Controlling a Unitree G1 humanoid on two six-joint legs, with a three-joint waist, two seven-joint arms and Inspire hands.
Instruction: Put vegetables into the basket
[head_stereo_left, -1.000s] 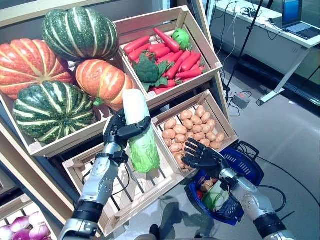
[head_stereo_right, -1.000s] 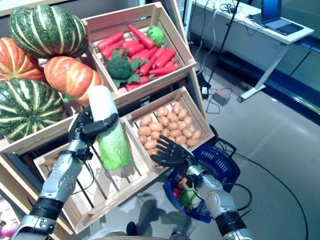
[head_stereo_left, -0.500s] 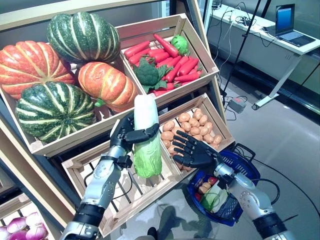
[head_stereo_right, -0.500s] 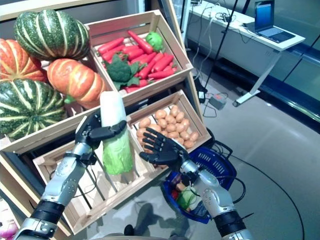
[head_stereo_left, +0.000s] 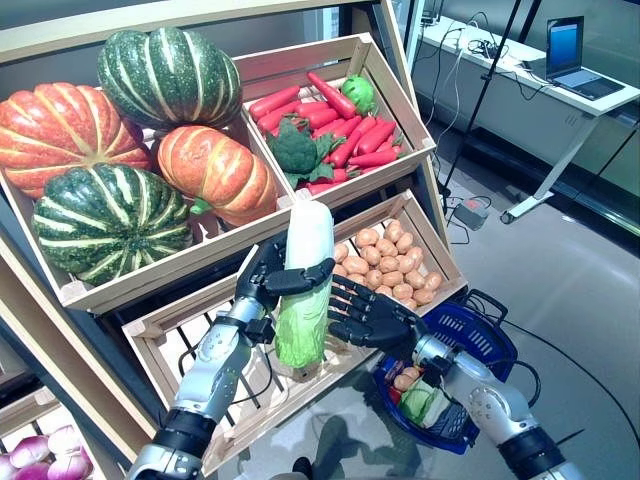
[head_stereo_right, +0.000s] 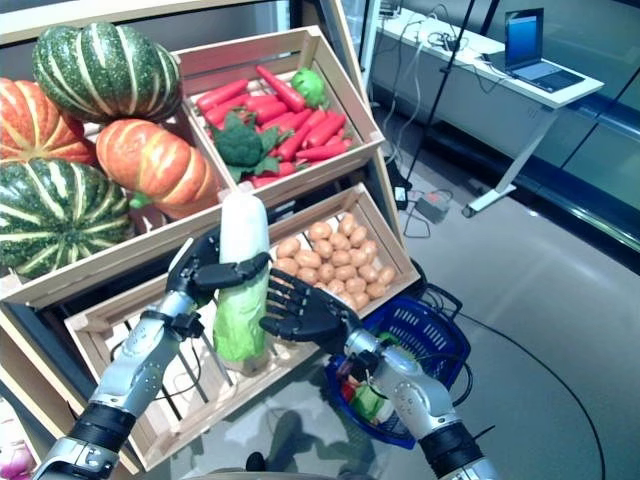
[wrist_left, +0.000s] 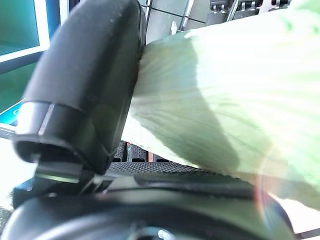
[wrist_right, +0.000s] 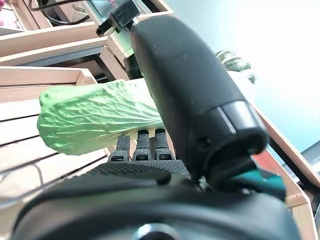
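Observation:
A long napa cabbage, white stem up and green leaves down, hangs upright in front of the lower crates. My left hand is shut on its middle, thumb pressed against the leaf. My right hand is open beside it, straight spread fingers reaching the cabbage's right side at its leafy lower half. The blue basket sits on the floor at the lower right, below my right forearm, with a few vegetables inside.
Wooden shelf crates hold pumpkins, red carrots with broccoli, and potatoes. A slatted crate lies behind the cabbage. Purple onions show at the bottom left. A desk with a laptop stands at the back right.
My left hand has carried the cabbage to the right, toward the basket side. My right hand has risen and moved left until its fingers meet the cabbage.

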